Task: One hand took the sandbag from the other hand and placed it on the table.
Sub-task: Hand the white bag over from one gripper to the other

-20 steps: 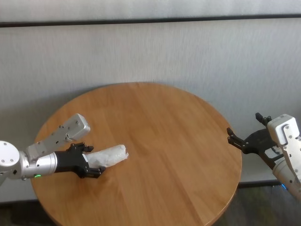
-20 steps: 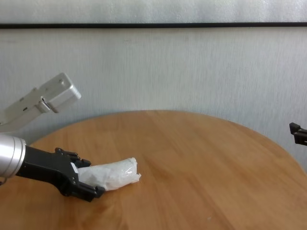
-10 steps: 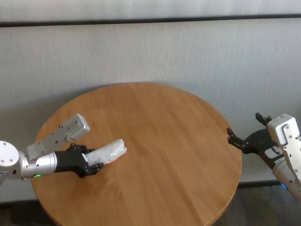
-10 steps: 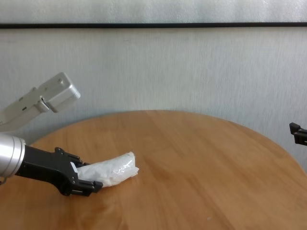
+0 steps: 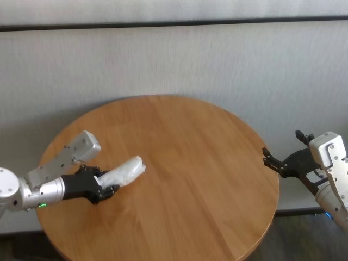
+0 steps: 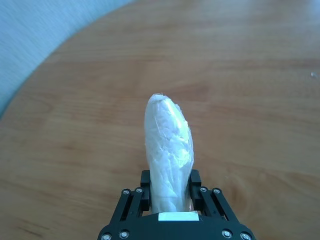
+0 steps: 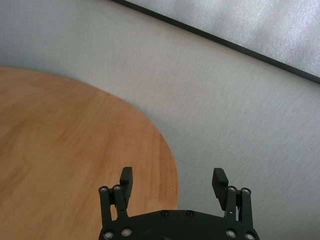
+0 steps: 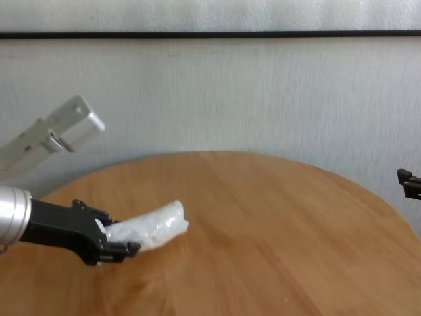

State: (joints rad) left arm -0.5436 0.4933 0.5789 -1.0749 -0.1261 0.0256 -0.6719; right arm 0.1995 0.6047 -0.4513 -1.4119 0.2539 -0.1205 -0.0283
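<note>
The sandbag [image 5: 124,172] is a white crinkled pouch. My left gripper [image 5: 103,189], on the silver wrist with the green light, is shut on its near end over the left part of the round wooden table [image 5: 185,141]. The pouch's free end points toward the table's middle, tilted up, a little above the wood. The chest view shows the pouch [image 8: 148,228] in the left gripper [image 8: 122,237]. The left wrist view shows it [image 6: 167,150] between the black fingers [image 6: 196,181]. My right gripper [image 5: 281,145] is open and empty, just beyond the table's right edge; the right wrist view [image 7: 172,178] shows this too.
A pale grey wall with a dark horizontal strip [image 5: 174,24] stands behind the table. The table's right edge [image 7: 167,150] lies close under the right gripper. Bare wood [image 8: 276,217] spans the middle and right of the table.
My left gripper has closed on the sandbag's near end and raised it, so the pouch now tilts up off the wood. The right arm has not moved.
</note>
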